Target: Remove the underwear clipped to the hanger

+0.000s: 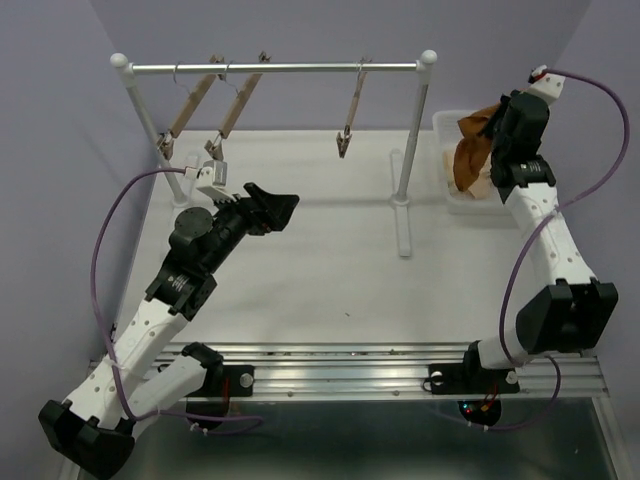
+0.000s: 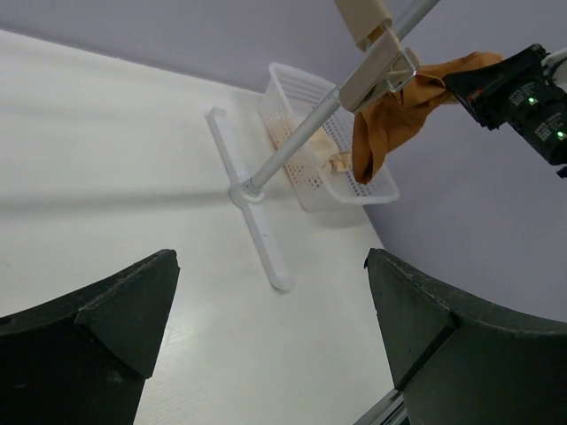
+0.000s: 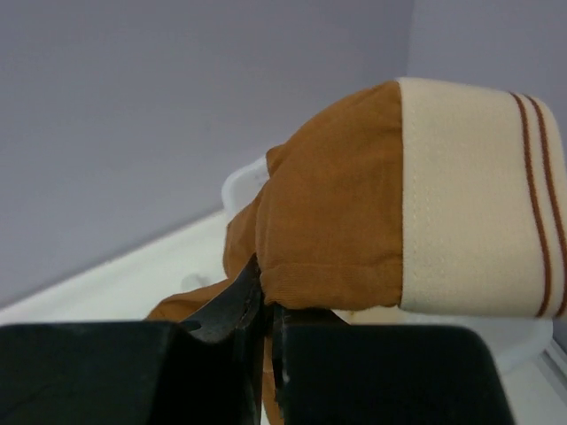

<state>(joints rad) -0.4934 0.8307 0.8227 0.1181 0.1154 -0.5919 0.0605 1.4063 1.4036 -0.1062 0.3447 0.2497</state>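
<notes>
R gripper (image 3: 266, 305): jaws fully closed, pinching a fold of the underwear (image 3: 337, 212). Garment hangs from the grip above the white basket (image 2: 306, 181), rear-R corner of desk (image 1: 320, 270), apart from the hanger (image 1: 353, 110) on the rail (image 1: 300, 68). L gripper (image 2: 270, 328): jaws spread wide, nothing held, above desk.
</notes>
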